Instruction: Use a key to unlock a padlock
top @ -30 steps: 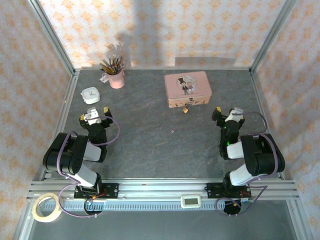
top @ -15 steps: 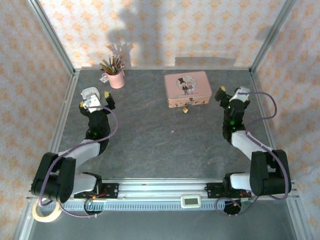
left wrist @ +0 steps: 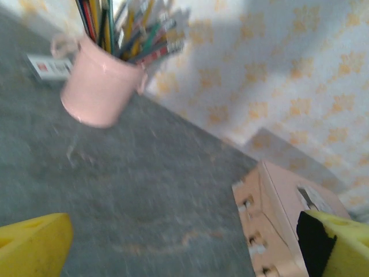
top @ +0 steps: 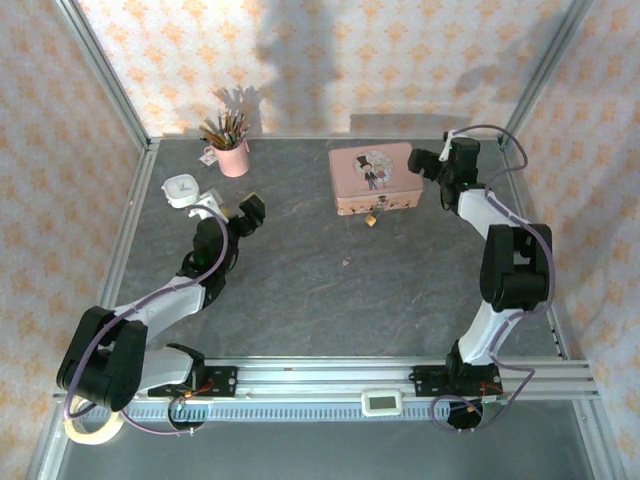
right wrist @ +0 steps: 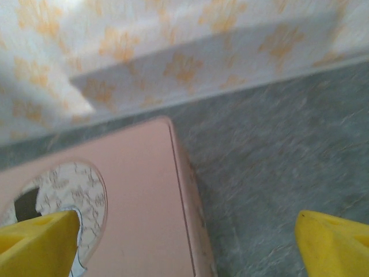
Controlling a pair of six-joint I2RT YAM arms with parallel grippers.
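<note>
I take the grey bench (top: 300,300) first, and I place everything else against the pink tin (top: 376,178), which sits on its far half. The left arm (top: 160,300) is stretched out low, with the left pincer (top: 246,214) well to the tin's left and a little nearer the arm bases. In its wrist view the yellow fingertips (left wrist: 33,245) stand at opposite edges of the picture, so I read it as spread wide, with the tin's corner at the right edge. The right arm (top: 510,270) is bent round the tin's right side. It puts the right pincer (top: 426,162) just beside the tin's far right corner, pointing at it. It is spread wide too, with the yellow tips in both lower corners of its wrist view and the tin's lid and right edge between them. A pink cup (top: 233,157) full of pencils (top: 222,128) stands well left of the tin, near the back wall. A small white round object (top: 181,190) lies further left still. The padlock (top: 372,218) lies at the foot of the tin's near wall, by the clasp. I cannot tell whether its shackle passes through the clasp. The key (top: 346,262) is a speck on the bare bench, nearer the bases than the tin, apart from the padlock and slightly to its left.
</note>
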